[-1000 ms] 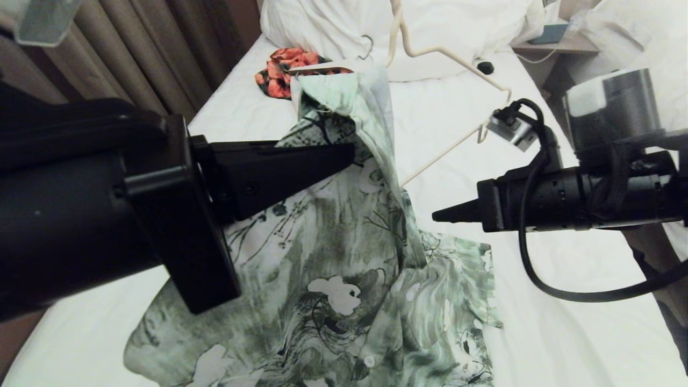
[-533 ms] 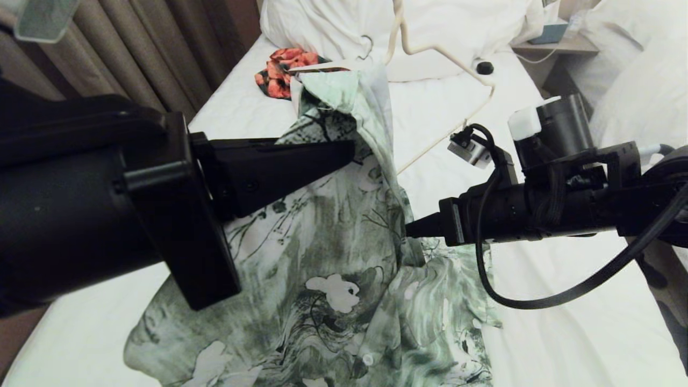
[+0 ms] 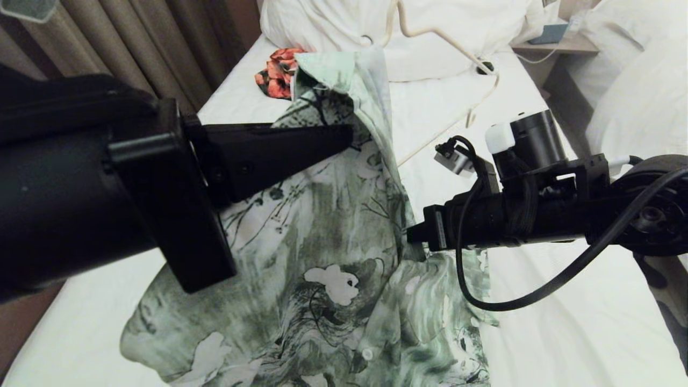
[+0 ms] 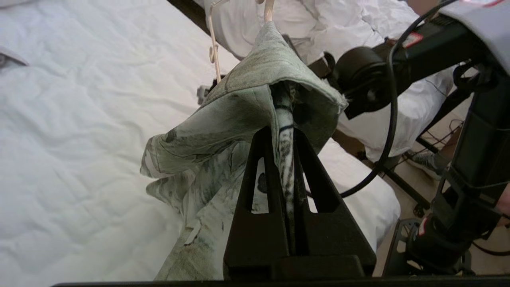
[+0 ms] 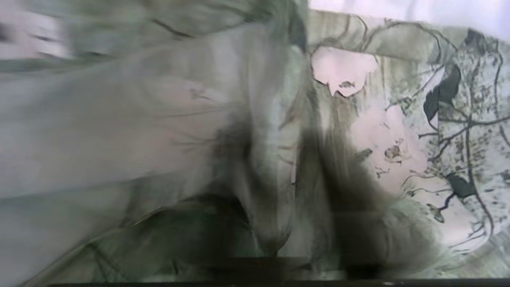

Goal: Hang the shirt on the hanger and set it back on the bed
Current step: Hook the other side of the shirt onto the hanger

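The shirt (image 3: 333, 252) is half raised off the bed (image 3: 564, 333): its upper part is pulled up into a peak over the sheet while the lower part lies spread on the mattress.

On the left, the left gripper (image 3: 344, 141) has its jaws closed tight on a fold of the cloth near the collar and holds that fold up, as the left wrist view shows plainly (image 4: 283, 139). Past the peak the hanger (image 3: 446, 40) stands in the air with its neck running out of the head view at the top, one cream shoulder free on the right and the other apparently inside the cloth. Further right, the right gripper (image 3: 414, 235) pushes its tip into the shirt's side edge. Its fingers are buried in the fabric, and whether they are spread or pinched on cloth I cannot tell.

In my judgement the step in hand is dressing the hanger: one shoulder looks seated, the other not yet. The next move calls for a sure hold on the loose side, so that it can be drawn over the bare wire arm without dragging the first side off.

The bed is plain white, with a pillow heap (image 3: 333, 24) at its head and an orange floral garment (image 3: 277, 72) lying before it. Brown curtains (image 3: 140, 48) hang on the left; a second bed (image 3: 639, 97) and a small bedside table (image 3: 559, 45) are on the right.
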Tool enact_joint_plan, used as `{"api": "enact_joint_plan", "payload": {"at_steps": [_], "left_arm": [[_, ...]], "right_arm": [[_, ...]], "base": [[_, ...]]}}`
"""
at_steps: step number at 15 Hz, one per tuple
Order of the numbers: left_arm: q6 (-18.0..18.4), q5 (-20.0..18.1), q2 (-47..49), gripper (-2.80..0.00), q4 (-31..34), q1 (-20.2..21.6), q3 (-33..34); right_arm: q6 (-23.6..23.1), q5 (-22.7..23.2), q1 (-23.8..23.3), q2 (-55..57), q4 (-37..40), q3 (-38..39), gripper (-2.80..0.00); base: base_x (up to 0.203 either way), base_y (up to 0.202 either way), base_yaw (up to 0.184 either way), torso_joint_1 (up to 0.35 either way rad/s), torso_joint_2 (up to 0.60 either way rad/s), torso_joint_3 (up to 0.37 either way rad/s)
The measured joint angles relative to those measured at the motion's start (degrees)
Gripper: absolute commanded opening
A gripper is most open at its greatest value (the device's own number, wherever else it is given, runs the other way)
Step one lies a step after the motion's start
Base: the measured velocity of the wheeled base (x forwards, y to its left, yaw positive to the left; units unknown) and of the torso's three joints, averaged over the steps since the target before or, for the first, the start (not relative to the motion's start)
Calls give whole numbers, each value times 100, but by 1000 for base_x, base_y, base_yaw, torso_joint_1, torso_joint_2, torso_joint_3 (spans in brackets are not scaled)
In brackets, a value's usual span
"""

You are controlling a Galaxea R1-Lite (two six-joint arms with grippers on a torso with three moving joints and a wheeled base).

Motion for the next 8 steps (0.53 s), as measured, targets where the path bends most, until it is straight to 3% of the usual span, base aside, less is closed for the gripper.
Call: {"api": "enact_joint_plan", "payload": {"at_steps": [3, 8], "left_arm": [[-15, 2, 1, -280, 3, 6, -42], [-65, -44, 31, -280, -3, 292, 301]], "right_arm": [[115, -14, -75, 23, -220, 11, -280], [526, 38, -769, -146, -376, 30, -280]], "base": [[0, 0, 0, 0, 0, 0], [0, 0, 0, 0, 0, 0]]}}
